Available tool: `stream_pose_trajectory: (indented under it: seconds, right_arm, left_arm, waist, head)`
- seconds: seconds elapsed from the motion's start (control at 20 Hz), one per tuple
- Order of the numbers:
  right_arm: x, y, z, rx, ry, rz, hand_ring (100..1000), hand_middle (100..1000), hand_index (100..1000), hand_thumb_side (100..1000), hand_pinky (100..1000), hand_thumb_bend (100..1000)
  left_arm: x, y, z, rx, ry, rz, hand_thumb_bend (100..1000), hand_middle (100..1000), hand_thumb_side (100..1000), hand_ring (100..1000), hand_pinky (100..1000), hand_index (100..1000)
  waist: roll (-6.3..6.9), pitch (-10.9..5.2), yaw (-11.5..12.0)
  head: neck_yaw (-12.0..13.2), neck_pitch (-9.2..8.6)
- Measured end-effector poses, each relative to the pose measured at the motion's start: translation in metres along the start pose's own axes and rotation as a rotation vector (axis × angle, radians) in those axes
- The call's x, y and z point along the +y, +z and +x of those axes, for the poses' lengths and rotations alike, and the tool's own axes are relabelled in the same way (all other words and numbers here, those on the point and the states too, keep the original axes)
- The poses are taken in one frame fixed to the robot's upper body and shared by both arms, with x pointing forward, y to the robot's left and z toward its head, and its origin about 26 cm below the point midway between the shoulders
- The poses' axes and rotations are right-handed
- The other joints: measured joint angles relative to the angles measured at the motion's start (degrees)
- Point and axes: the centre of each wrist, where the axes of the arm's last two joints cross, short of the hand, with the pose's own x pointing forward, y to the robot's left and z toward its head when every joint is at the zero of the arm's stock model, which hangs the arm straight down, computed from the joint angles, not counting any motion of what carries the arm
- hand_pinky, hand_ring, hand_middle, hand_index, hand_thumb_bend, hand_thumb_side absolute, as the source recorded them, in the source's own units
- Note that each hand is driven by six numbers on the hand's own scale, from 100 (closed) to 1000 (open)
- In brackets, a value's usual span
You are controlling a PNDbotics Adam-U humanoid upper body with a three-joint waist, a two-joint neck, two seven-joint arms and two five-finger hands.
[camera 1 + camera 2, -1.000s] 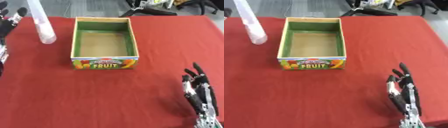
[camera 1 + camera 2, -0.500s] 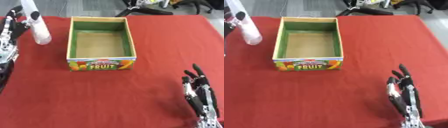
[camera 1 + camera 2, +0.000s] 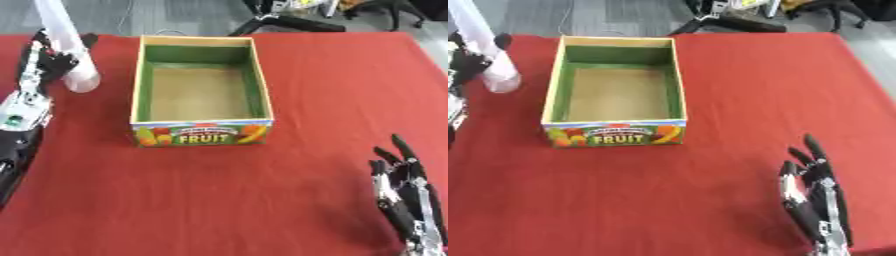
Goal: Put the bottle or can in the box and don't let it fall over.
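A tall, pale translucent plastic bottle (image 3: 68,47) was seen standing upright on the red tablecloth (image 3: 262,190), just left of the open cardboard fruit box (image 3: 201,90) with its green inner walls and its printed front panel marked FRUIT. The box was seen to hold nothing. The robot's left hand (image 3: 45,55) was placed against the bottle on the side away from the box, with a thumb or finger showing on the box side of the bottle; the fingers appeared to be curled about it, so the bottle was judged to be grasped, though the contact itself was partly hidden. The right hand (image 3: 404,197) was held open and idle, fingers up, well to the right of the box and nearer the camera, touching nothing.

The step in hand was judged to be the grasp of the bottle, the transfer not yet being made. For the next move, the bottle would need to be lifted clear of the box's left wall, kept vertical, carried over the brown floor of the box, and set down flat before being released.
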Motion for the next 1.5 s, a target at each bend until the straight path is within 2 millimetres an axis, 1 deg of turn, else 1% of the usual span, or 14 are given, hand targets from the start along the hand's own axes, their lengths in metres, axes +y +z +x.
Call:
stream_pose_trajectory:
  seconds: [0.1,0.2,0.25,0.35,0.4,0.55,0.6,0.65,0.7,0.75,0.8,0.95,1.25,1.5]
  right_arm:
    - [0.001,0.0,0.0,0.0,-0.003,0.0,883,1000,965,470,796,100]
    - [0.001,0.0,0.0,-0.001,-0.006,-0.001,883,1000,965,470,796,100]
    - [0.002,0.0,0.0,-0.001,-0.008,-0.001,883,1000,965,470,796,100]
    - [0.002,0.0,0.0,-0.001,-0.009,-0.001,883,1000,965,470,796,100]
    - [0.002,0.0,0.0,-0.001,-0.009,-0.001,883,1000,965,470,796,100]
    - [0.002,0.0,0.0,-0.002,-0.009,0.0,883,1000,965,470,796,100]
    - [0.002,0.0,0.0,-0.002,-0.009,0.0,883,1000,965,470,795,100]
    - [0.002,0.0,0.0,-0.002,-0.009,0.0,883,1000,965,469,796,100]
    - [0.002,0.0,0.0,-0.002,-0.009,0.0,883,1000,965,470,796,100]
    - [0.002,0.0,0.0,-0.002,-0.009,0.0,882,1000,965,470,796,100]
    - [0.002,0.0,0.0,-0.002,-0.009,0.0,882,1000,965,470,796,100]
    - [0.002,0.0,0.0,-0.002,-0.009,0.0,882,1000,965,470,796,100]
    - [0.002,0.0,0.0,-0.001,-0.009,0.0,882,1000,965,470,795,100]
    - [0.001,0.001,0.0,0.0,-0.008,-0.001,882,1000,965,470,795,100]
  left_arm:
    - [0.0,0.0,0.0,0.009,-0.008,0.012,759,851,485,1000,841,875]
    - [-0.001,0.0,0.0,0.019,-0.018,0.022,696,808,427,1000,811,853]
    - [-0.002,0.0,0.0,0.024,-0.022,0.027,627,769,361,1000,785,833]
    - [-0.003,0.0,0.0,0.033,-0.028,0.031,555,722,286,1000,753,804]
    - [-0.004,0.001,0.0,0.037,-0.031,0.032,548,717,278,1000,749,799]
    - [-0.004,0.001,0.0,0.044,-0.038,0.029,380,602,101,1000,661,732]
    - [-0.004,0.001,0.0,0.046,-0.039,0.027,307,576,100,1000,639,717]
    - [-0.004,0.001,0.0,0.048,-0.04,0.024,177,520,100,1000,583,684]
    - [-0.004,0.001,0.0,0.049,-0.041,0.023,156,502,100,1000,565,672]
    - [-0.004,0.001,0.0,0.049,-0.042,0.021,100,448,100,1000,504,633]
    - [-0.004,0.0,0.0,0.046,-0.043,0.021,100,407,100,994,455,602]
    - [-0.004,0.001,0.002,0.03,-0.044,0.024,100,269,129,859,298,493]
    - [0.005,-0.002,0.018,-0.05,-0.072,0.031,100,235,128,800,264,465]
    - [0.012,-0.007,0.057,-0.179,-0.072,0.01,100,233,129,759,260,461]
  waist:
    - [-0.01,0.06,-0.1]
    - [0.01,0.06,-0.2]
    - [0.01,0.07,-0.2]
    - [0.02,0.07,-0.2]
    - [0.02,0.07,-0.2]
    - [0.01,0.07,-0.1]
    - [0.0,0.07,-0.1]
    - [-0.01,0.07,0.0]
    - [-0.01,0.07,0.0]
    - [-0.01,0.07,0.1]
    - [-0.02,0.07,0.1]
    - [-0.03,0.06,0.4]
    - [-0.02,0.04,0.9]
    - [-0.01,-0.02,1.2]
  head:
    - [0.2,0.0]
    - [0.2,0.0]
    - [0.2,0.0]
    - [0.2,0.0]
    - [0.2,0.0]
    - [0.2,0.0]
    - [0.2,0.0]
    - [0.2,0.0]
    - [0.2,0.0]
    - [0.2,0.0]
    - [0.2,0.0]
    - [0.2,0.0]
    - [0.0,0.03]
    - [-0.3,0.06]
